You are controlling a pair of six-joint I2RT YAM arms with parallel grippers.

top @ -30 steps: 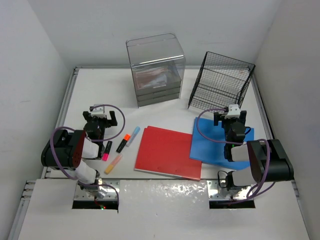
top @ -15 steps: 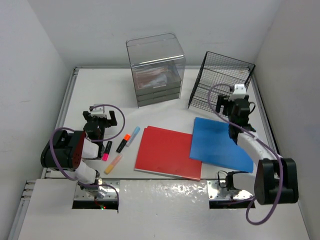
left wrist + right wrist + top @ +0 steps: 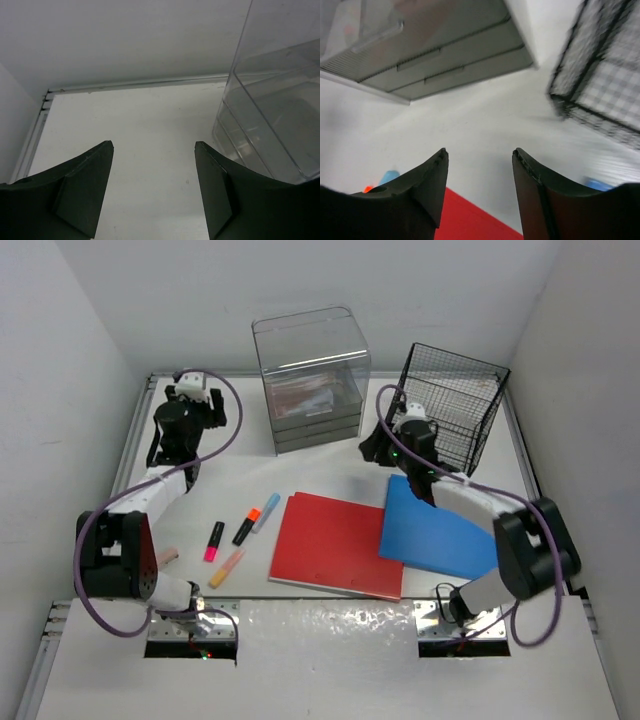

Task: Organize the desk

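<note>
Clear plastic drawer unit stood at back centre, w/ a black wire basket near its right, not touching. Red notebook lay flat in front. Blue folder lay on its right, overlapping the notebook's edge. Left of notebook, 4 pens: blue highlighter & orange highlighter side by side, pink highlighter and yellow highlighter lying sep.

The white worktop is carrying a clear drawer unit and a black wire basket at the back; nearer, a red folder is lying with a blue folder overlapping its right edge and four markers scattered just to its left
</note>
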